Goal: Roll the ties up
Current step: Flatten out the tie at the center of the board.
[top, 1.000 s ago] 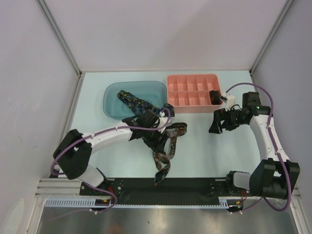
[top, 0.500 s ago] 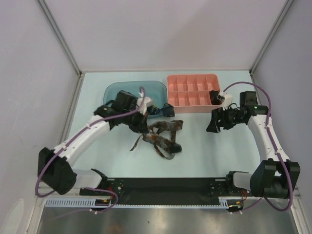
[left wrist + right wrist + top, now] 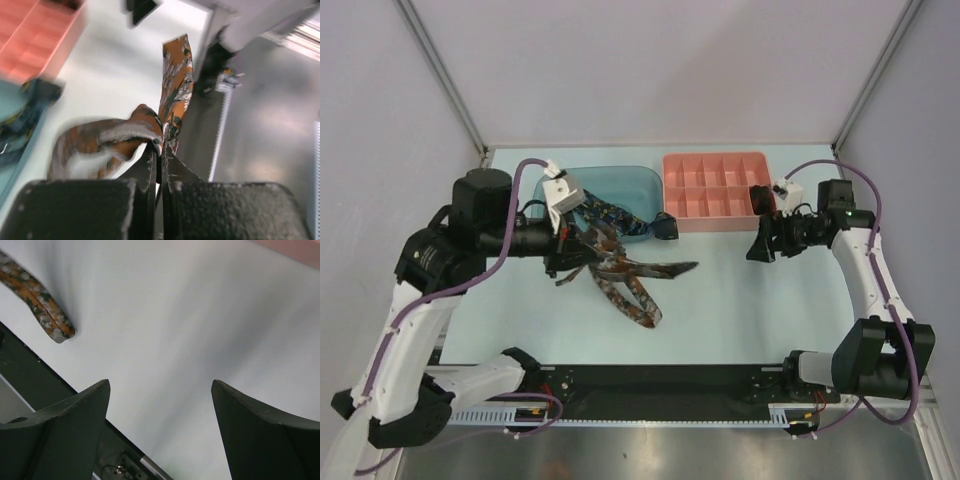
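My left gripper (image 3: 572, 262) is shut on the orange-brown flecked tie (image 3: 630, 278) and holds it lifted near the blue tray. In the left wrist view the fingertips (image 3: 161, 148) pinch a fold of that tie (image 3: 175, 85), and its tail hangs toward the near edge. The navy tie (image 3: 612, 214) lies in the blue tray (image 3: 638, 185) and trails over its rim. My right gripper (image 3: 758, 246) is open over bare table below the pink tray, nothing between its fingers (image 3: 80, 415). An end of the orange tie (image 3: 47, 317) shows at the upper left of the right wrist view.
A pink compartment tray (image 3: 715, 170) stands at the back, with a small dark bundle (image 3: 760, 197) in its right compartment. The end of the navy tie hangs over the blue tray's right rim. The black base rail (image 3: 660, 378) runs along the near edge.
My left gripper shut on the orange tie, and the arm swung up and to the left, dragging the tie toward the blue tray. The right gripper shifted only slightly.
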Controlling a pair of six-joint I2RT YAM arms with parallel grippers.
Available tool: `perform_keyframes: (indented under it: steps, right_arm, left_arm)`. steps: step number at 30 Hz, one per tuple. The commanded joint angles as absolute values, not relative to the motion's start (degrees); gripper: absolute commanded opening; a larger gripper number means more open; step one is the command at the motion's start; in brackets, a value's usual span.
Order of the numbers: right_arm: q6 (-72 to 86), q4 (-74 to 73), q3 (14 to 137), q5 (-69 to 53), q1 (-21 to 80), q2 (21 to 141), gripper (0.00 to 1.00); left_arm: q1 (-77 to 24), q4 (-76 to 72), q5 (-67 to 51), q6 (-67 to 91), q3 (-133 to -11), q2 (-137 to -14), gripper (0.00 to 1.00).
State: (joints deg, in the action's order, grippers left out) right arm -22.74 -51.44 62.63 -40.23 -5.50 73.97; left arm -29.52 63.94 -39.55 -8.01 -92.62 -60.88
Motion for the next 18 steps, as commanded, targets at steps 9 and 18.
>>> perform_keyframes:
  steps: [9, 18]
  right_arm:
    - [-41.82, -71.95, 75.65, -37.26, -28.54, 70.92, 0.93]
    - [-54.49, -81.22, 76.12, -36.65, -33.5, 71.64, 0.98]
  left_arm:
    - [-54.58, 37.19, -40.15, 8.52, -112.04, -103.41, 0.08]
    - [-48.44, 47.12, -47.26, -3.32, -120.11, -114.2, 0.93]
